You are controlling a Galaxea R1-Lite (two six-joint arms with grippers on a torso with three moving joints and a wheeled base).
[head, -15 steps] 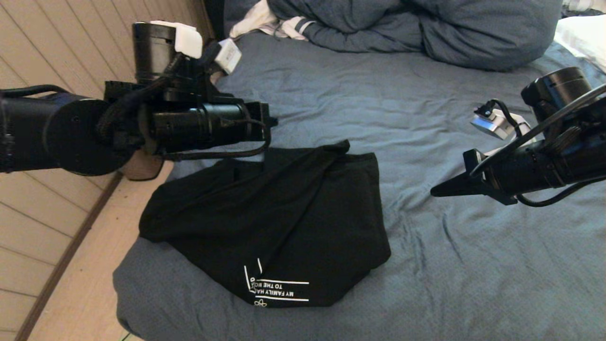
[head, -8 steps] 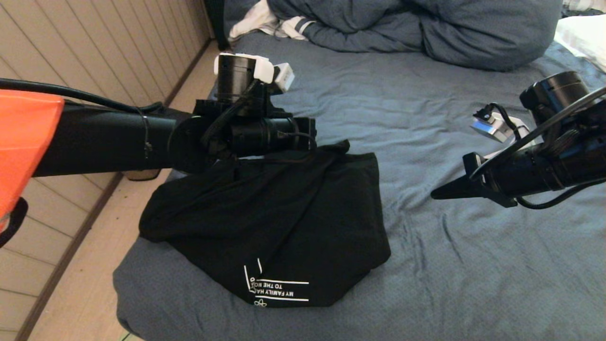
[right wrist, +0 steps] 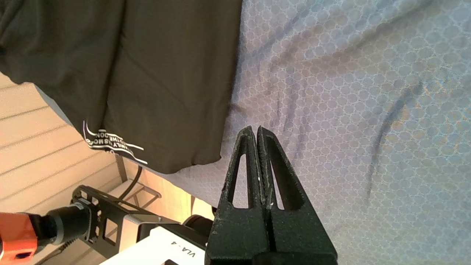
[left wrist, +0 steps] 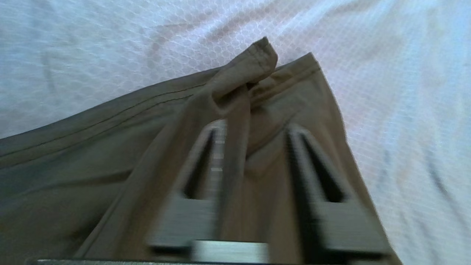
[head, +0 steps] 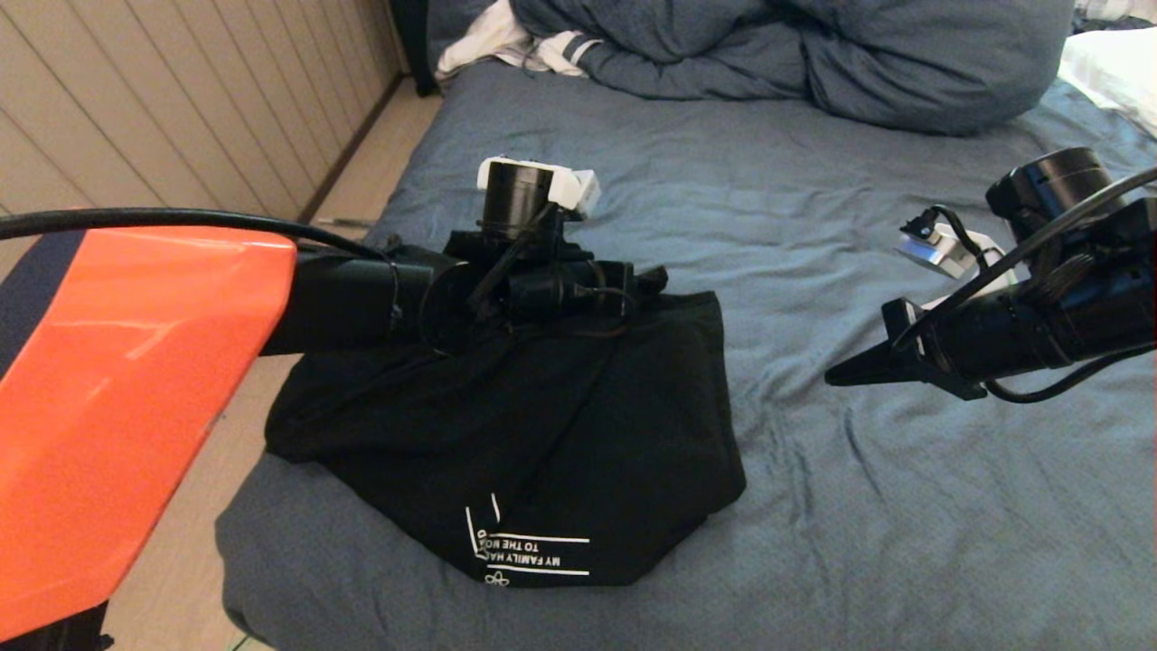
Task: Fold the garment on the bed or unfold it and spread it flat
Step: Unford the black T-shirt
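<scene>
The garment [head: 542,434], a black T-shirt, lies bunched near the bed's [head: 904,506] front left corner, with white lettering [head: 529,551] at its near edge. My left gripper [head: 637,291] is down at the shirt's far edge. In the left wrist view the left gripper [left wrist: 255,129] is open, and a raised fold of the garment [left wrist: 235,95] runs between its fingers. My right gripper [head: 832,373] hangs above the bare sheet, right of the shirt. The right wrist view shows the right gripper [right wrist: 255,129] shut on nothing, with the garment [right wrist: 165,73] off to one side.
A bulky blue duvet [head: 813,54] is piled at the head of the bed, with white striped clothing [head: 506,41] beside it and a white pillow [head: 1112,63] at the far right. The bed's left edge drops to a wooden floor [head: 181,506] by a panelled wall.
My left arm has swung forward, right and down, from beside the bed's left edge to the garment's far edge. The right gripper has barely moved.
</scene>
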